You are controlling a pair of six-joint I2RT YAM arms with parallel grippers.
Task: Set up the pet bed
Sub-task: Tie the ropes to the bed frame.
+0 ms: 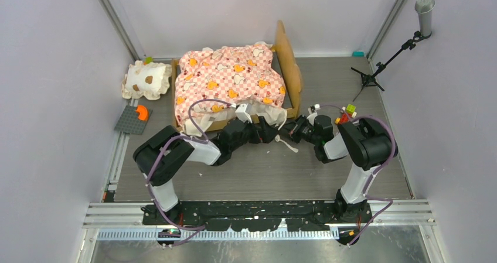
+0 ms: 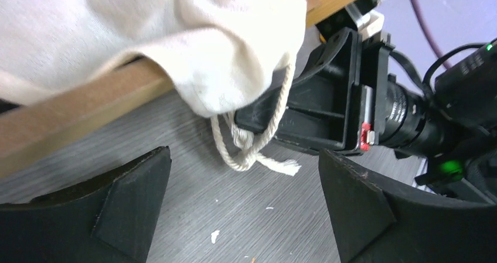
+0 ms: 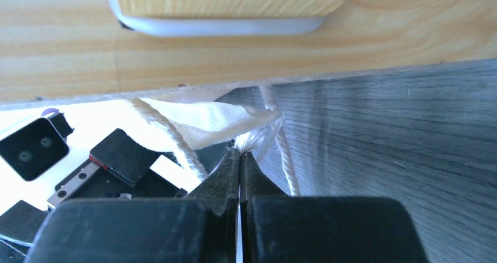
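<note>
Pet bed (image 1: 231, 81) sits at the middle of the counter's (image 1: 264, 175) far edge. Its wavy wooden headboard (image 1: 288, 64) stands upright on the side facing the counter's right edge. The pink checkered mattress (image 1: 223, 69) with orange animals lies bunched over the frame and spills past its left and near rails. Left pincer (image 2: 243, 213) is open, fingers (image 2: 117, 210) spread wide with the knotted white cord showing between them, just short of the frame's near rail (image 2: 70, 110). A cream fabric corner (image 2: 234, 58) of the mattress hangs over that rail, and a white cord (image 2: 252, 152) dangles from it, its frayed end on the counter. Right pincer (image 3: 240, 157) is closed, fingers pressed flat together, and the tips appear to pinch the tip of that cream corner where the cord strands come out, low beside the frame's wood. From above, both pincers meet nose to nose near the bed's near-right corner, with the cord trailing on the counter between them. Small cream ruffled pillow (image 1: 146, 80) with brown spots lies in the far-left corner, apart from the bed. A grey studded plate (image 1: 132, 120) carrying an orange piece (image 1: 141, 112) lies just nearer along the left edge. A microphone stand (image 1: 381, 64) is in the far-right corner.
</note>
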